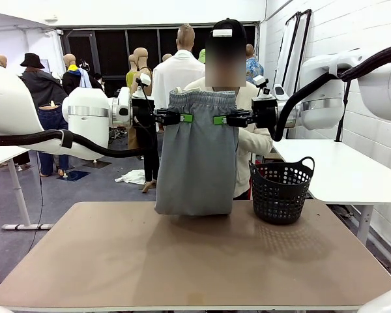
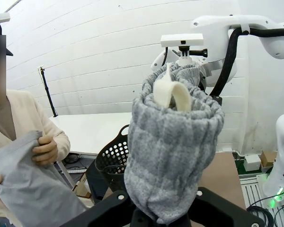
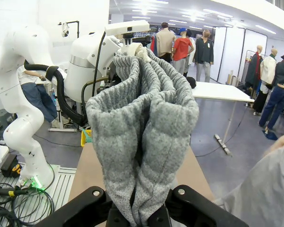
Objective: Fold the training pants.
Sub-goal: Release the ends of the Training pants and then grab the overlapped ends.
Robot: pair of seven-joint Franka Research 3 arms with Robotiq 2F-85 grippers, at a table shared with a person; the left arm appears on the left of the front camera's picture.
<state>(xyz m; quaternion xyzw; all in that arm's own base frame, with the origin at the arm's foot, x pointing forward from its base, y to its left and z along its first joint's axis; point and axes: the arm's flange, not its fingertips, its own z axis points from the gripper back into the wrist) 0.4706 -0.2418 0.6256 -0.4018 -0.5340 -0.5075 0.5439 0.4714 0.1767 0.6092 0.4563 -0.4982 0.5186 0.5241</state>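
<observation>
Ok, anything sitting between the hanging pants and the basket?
No. In the front view only a narrow strip of bare table separates the pants from the black basket; the two are not touching.

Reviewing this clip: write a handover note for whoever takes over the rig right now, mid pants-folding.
Grippers: left gripper is shut on one end of the training pants waistband; right gripper is shut on the other end.
Position: the pants hang between them, hem held up by the person behind the table, next to the black basket.
Done: held up and spread out.
Left: lay them on the table and fold.
</observation>
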